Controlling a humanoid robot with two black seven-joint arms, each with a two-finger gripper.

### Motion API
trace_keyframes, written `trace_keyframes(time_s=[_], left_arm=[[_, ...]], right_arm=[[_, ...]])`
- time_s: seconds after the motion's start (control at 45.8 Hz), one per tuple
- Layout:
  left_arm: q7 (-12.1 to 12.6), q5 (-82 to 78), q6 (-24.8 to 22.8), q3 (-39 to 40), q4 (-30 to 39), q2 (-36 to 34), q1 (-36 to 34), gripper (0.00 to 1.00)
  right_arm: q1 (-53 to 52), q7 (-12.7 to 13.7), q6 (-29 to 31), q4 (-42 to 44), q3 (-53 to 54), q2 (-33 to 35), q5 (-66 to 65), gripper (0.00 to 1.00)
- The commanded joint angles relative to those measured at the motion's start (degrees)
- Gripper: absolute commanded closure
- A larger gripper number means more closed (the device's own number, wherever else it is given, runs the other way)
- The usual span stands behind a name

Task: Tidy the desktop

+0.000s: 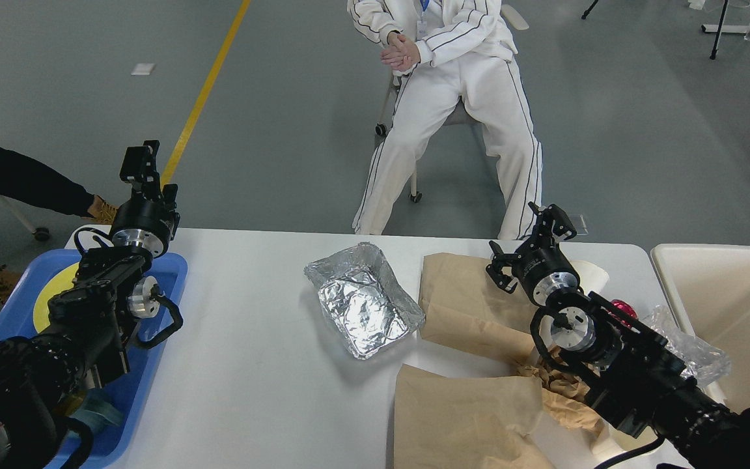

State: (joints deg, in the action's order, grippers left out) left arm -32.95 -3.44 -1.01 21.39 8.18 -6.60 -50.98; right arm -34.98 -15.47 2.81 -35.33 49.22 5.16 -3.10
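Clearing litter off the white desktop (251, 365), both arms raised and empty.

Our left gripper (142, 164), seen end-on, we cannot read; it hangs above the blue tray (166, 273). The foil tray (365, 301) sits mid-table; our right gripper (531, 238), spread wide, should descend squarely on the brown paper (463, 303), probably binning it rightward.

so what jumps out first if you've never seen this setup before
The crumpled foil tray shines at the middle of the white desktop, with brown paper bags strewn to its right. Two black arms frame the scene: the left gripper raised over the blue tray, the right gripper open above the paper. Beyond the far edge sits a person in white, hands clasped.
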Motion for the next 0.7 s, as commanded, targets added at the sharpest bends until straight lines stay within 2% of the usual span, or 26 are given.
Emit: trace_keyframes(time_s=[0.0, 0.677], left_arm=[[-0.01, 0.01, -0.04, -0.03, 0.0, 0.01, 0.0, 0.03], [-0.27, 0.01, -0.04, -0.03, 0.0, 0.01, 0.0, 0.03]], right_arm=[[0.0, 0.0, 0.0, 0.0, 0.0, -0.06, 0.02, 0.0], [-0.26, 0.53, -0.09, 0.18, -0.09, 0.03, 0.02, 0.0]])
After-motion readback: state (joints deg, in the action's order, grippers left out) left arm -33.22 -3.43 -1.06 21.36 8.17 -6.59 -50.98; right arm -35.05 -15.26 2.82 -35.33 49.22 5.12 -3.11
